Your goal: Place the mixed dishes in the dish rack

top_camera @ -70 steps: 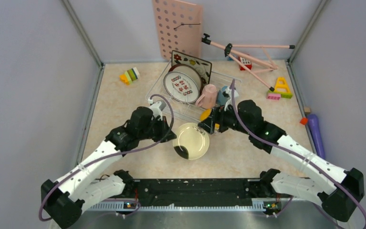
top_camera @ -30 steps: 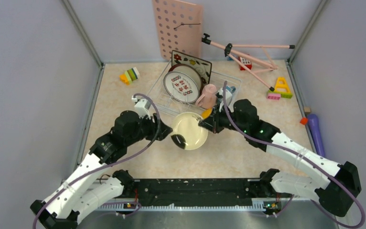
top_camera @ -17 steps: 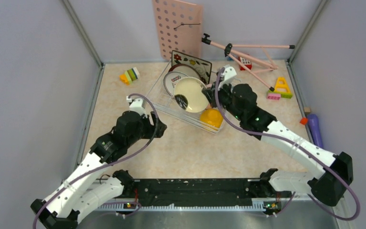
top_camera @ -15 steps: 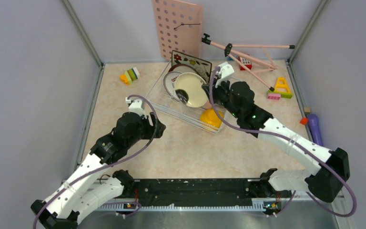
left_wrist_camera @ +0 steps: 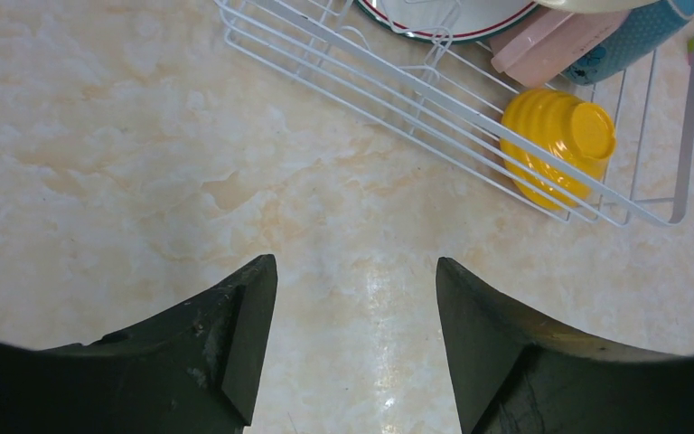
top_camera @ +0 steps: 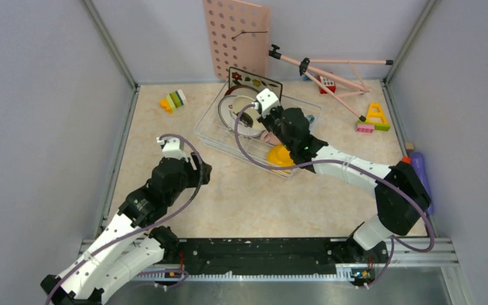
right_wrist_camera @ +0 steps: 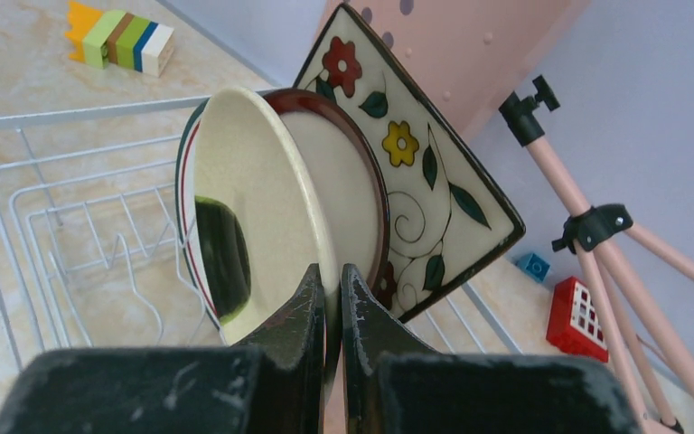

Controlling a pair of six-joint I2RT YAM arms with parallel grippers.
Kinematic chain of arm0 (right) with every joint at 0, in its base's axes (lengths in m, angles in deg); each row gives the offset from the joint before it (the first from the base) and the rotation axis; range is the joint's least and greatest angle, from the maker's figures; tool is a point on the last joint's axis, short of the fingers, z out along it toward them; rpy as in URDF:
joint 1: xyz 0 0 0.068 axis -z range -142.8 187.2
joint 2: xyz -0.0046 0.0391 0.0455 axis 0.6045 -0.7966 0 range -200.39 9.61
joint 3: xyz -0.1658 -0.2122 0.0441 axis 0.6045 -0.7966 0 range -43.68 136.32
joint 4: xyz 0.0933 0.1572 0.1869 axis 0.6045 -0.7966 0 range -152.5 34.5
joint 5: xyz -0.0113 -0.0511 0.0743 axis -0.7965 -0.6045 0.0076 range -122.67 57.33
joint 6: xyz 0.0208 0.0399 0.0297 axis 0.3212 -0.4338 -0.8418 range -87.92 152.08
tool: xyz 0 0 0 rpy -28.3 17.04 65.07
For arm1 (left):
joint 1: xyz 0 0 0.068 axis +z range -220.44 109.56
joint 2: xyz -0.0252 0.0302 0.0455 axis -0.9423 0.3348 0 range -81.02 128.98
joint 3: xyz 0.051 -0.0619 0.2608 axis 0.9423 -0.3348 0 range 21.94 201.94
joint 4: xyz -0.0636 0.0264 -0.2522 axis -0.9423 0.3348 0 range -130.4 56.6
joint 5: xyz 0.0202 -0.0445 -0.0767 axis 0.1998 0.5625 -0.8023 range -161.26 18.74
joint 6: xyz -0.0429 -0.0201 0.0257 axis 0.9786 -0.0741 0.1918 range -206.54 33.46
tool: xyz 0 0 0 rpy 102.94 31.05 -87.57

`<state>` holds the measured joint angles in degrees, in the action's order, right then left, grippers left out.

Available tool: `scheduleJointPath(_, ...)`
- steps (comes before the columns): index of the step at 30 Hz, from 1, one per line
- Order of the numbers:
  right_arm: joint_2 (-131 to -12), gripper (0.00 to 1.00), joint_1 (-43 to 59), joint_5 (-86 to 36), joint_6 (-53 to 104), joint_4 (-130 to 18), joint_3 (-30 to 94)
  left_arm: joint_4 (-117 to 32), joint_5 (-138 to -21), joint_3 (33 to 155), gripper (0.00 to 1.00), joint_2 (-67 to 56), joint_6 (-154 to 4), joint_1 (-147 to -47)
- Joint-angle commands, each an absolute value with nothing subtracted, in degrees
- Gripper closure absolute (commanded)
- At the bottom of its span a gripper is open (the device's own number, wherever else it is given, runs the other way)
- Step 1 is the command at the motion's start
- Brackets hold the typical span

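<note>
The white wire dish rack (top_camera: 208, 131) stands at the back middle of the table. My right gripper (right_wrist_camera: 332, 271) is shut on the rim of the cream plate with the black blotch (right_wrist_camera: 262, 208). It holds the plate on edge inside the rack, next to a dark-red-rimmed plate (right_wrist_camera: 354, 194) and the square flowered plate (right_wrist_camera: 416, 172). An orange-yellow bowl (left_wrist_camera: 556, 145) lies upside down in the rack's near corner, with a pink cup (left_wrist_camera: 551, 45) and a blue cup (left_wrist_camera: 637, 36) beside it. My left gripper (left_wrist_camera: 357, 267) hangs open over bare table in front of the rack, holding nothing.
A pink pegboard (top_camera: 235, 38) leans on the back wall, and a pink tripod (top_camera: 330, 70) lies to its right. Toy blocks sit at the back left (top_camera: 173, 100) and at the right (top_camera: 373, 117). A purple object (top_camera: 419, 175) lies by the right wall.
My right arm has taken the cream plate from my left gripper and carried it back into the rack, turned on edge. My left gripper has drawn back toward the near left, away from the plate.
</note>
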<state>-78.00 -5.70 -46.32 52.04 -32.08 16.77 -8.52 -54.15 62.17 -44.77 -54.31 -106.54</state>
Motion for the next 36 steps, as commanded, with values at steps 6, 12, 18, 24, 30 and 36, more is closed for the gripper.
scheduleJointPath(6,-83.2,1.00,-5.9,-41.1,59.2,-18.6,21.7,-13.1,-49.0,59.1,0.31,-46.9,-51.2,-106.4)
scheduleJointPath(12,-87.0,1.00,-6.2,-40.0,59.7,-17.0,21.7,-13.5,-47.5,58.8,0.32,-48.4,-51.2,-106.5)
scheduleJointPath(18,-90.7,1.00,-6.7,-40.2,59.2,-14.7,21.0,-14.9,-46.9,58.0,0.33,-48.6,-51.1,-106.5)
scheduleJointPath(24,-94.3,1.00,-7.2,-41.1,58.4,-11.8,19.6,-15.5,-46.3,57.2,0.34,-48.0,-51.6,-106.5)
scheduleJointPath(30,-94.8,0.48,-7.6,-41.8,56.1,-16.1,21.5,-15.7,-47.7,57.3,0.34,-47.2,-51.5,-106.5)
scheduleJointPath(36,-89.5,0.33,-7.8,-42.5,52.0,-22.1,22.1,-17.3,-50.5,55.6,0.32,-47.6,-51.7,-106.4)
